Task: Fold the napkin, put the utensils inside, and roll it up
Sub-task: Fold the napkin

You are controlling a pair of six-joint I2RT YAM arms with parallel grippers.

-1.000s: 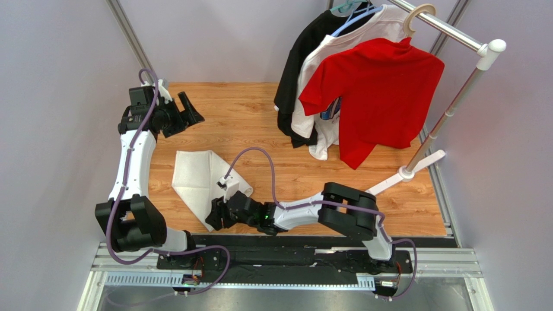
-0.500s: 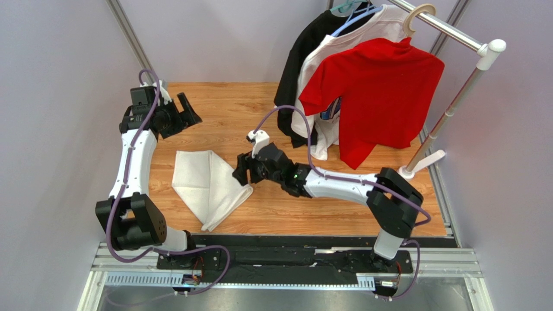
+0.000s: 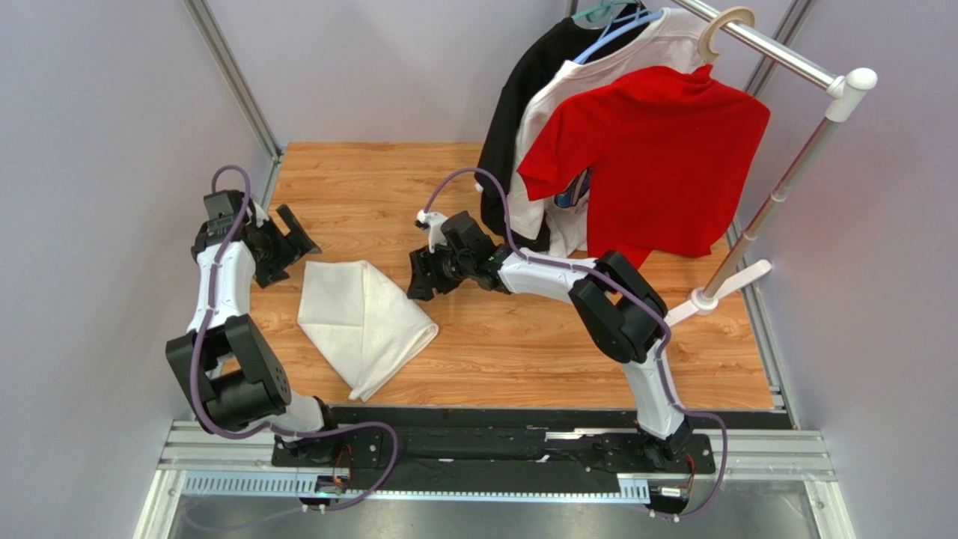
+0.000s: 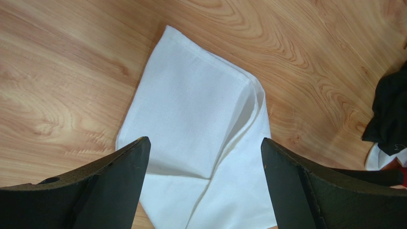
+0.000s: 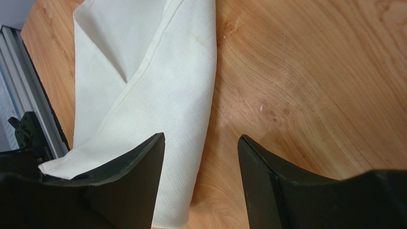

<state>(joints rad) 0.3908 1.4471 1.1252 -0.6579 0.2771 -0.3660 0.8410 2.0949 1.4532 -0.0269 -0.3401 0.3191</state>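
The napkin (image 3: 365,320) is a white cloth lying folded on the wooden table, with one layer crossing over another. My left gripper (image 3: 298,241) hovers open just off its far-left corner. In the left wrist view the napkin (image 4: 200,109) spreads beneath the wide-apart gripper (image 4: 203,148), which holds nothing. My right gripper (image 3: 418,277) is open above the cloth's far-right edge. In the right wrist view the napkin's folded edge (image 5: 157,81) passes through the gap between the fingers of the gripper (image 5: 200,140), with bare wood to its right. The utensils are out of view.
A garment rack (image 3: 787,168) at the back right carries a black shirt (image 3: 512,135), a white shirt (image 3: 562,135) and a red shirt (image 3: 652,157) hanging low over the table. Grey walls close in on both sides. The metal rail (image 3: 495,455) runs along the near edge.
My right arm swung from the napkin's near tip at the table's front edge up to its far-right side. The left gripper dropped from the back-left corner toward the napkin.
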